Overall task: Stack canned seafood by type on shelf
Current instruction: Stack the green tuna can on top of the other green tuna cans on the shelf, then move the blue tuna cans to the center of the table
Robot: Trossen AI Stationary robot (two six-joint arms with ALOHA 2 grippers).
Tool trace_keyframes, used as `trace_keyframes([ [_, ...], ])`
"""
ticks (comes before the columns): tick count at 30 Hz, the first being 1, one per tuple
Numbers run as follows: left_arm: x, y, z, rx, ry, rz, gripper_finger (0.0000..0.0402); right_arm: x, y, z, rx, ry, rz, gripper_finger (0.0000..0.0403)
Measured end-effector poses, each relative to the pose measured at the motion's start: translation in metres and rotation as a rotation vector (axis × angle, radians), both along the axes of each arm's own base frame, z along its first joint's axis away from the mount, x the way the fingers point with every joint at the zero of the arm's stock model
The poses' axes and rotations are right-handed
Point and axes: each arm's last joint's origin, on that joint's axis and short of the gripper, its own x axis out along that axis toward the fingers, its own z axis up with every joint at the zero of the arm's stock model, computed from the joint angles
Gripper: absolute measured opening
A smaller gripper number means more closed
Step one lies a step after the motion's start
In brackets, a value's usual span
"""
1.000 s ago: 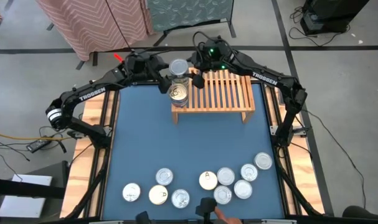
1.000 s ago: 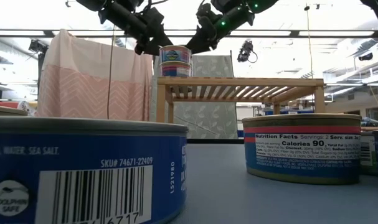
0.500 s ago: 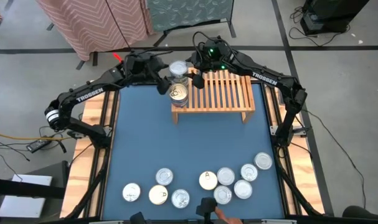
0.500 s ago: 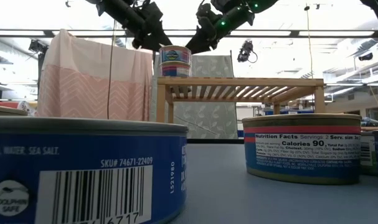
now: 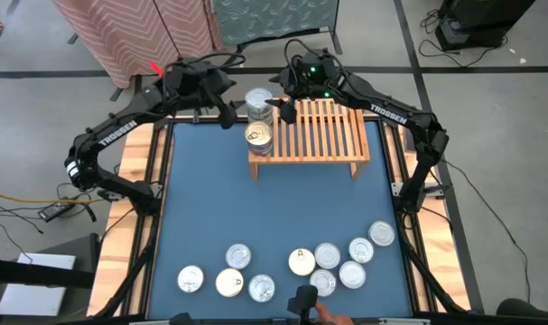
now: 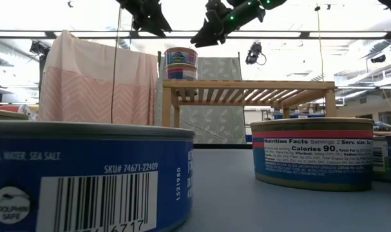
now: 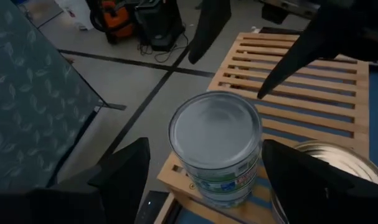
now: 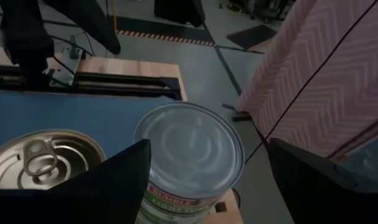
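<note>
A: Nearest the camera?
B: Loose tins [image 5: 326, 256] crowd the blue surface [image 5: 274, 208].

A: Farther back?
B: Two stacked tins [image 5: 258, 101] top the shelf [image 5: 323, 135] corner; left tool [image 5: 221, 101] and right tool [image 5: 283, 106] flank them, both spread wide, empty.

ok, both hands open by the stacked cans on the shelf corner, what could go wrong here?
1. The two-can stack sits at the shelf corner; a brush from the left hand or right hand could topple it.
2. The hands flank the stack closely and could clash.
</note>
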Motion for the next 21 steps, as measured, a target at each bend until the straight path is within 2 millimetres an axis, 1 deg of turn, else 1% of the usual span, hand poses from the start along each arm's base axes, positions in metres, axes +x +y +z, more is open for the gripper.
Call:
trace_keyframes([
  [4, -0.004, -0.002, 0.002, -0.01, 0.012, 0.001, 0.0312, -0.003, 0.001, 0.001, 0.002, 0.011, 0.0, 0.0326],
  [7, -0.013, -0.009, 0.008, -0.007, -0.001, -0.01, 0.0312, -0.014, 0.008, 0.014, -0.025, 0.007, 0.007, 0.0326],
  [9, -0.025, -0.019, 0.016, -0.012, -0.025, -0.035, 0.0312, -0.026, 0.02, 0.03, -0.06, -0.005, 0.025, 0.0325],
  [12, -0.05, -0.039, 0.034, -0.026, -0.114, -0.07, 0.0312, -0.046, 0.045, 0.054, -0.073, -0.021, 0.057, 0.0318],
  [14, -0.068, -0.053, 0.046, -0.06, -0.2, -0.095, 0.0312, -0.058, 0.061, 0.061, -0.051, 0.006, 0.081, 0.0313],
  [17, -0.088, -0.071, 0.054, -0.132, -0.283, -0.109, 0.0312, -0.068, 0.08, 0.059, 0.025, 0.095, 0.101, 0.0306],
  [19, -0.096, -0.08, 0.051, -0.195, -0.271, -0.107, 0.0312, -0.071, 0.092, 0.052, 0.109, 0.177, 0.145, 0.0298],
  [21, -0.102, -0.089, 0.043, -0.267, -0.208, -0.121, 0.0312, -0.071, 0.107, 0.044, 0.199, 0.262, 0.209, 0.0287],
])
